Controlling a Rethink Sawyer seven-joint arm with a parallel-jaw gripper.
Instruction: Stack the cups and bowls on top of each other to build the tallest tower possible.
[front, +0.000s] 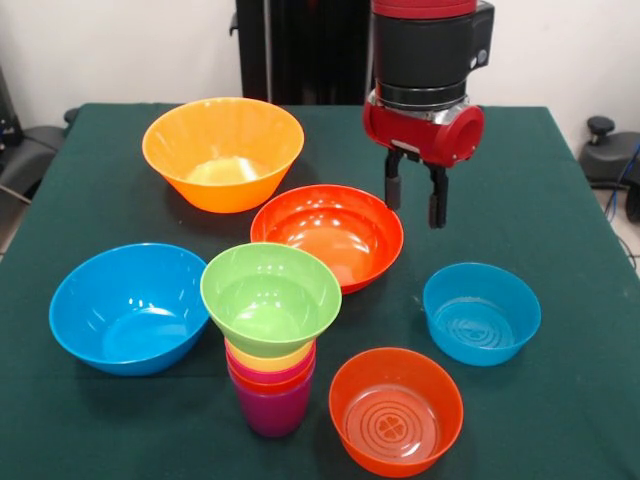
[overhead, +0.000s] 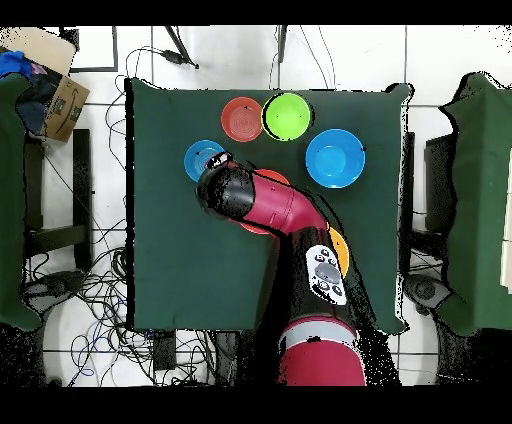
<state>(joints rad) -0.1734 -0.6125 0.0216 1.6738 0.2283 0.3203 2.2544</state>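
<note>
I see the hand (front: 417, 200) hanging spread and empty above the green-clothed bench (front: 90, 420), between the wide shallow red-orange bowl (front: 327, 234) and small blue bowl (front: 481, 312). The small green bowl (front: 270, 297) caps the tower of nested tumblers (front: 271, 390) near the front edge.

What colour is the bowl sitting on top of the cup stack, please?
Green; the bowl shows best in the front view.
</note>
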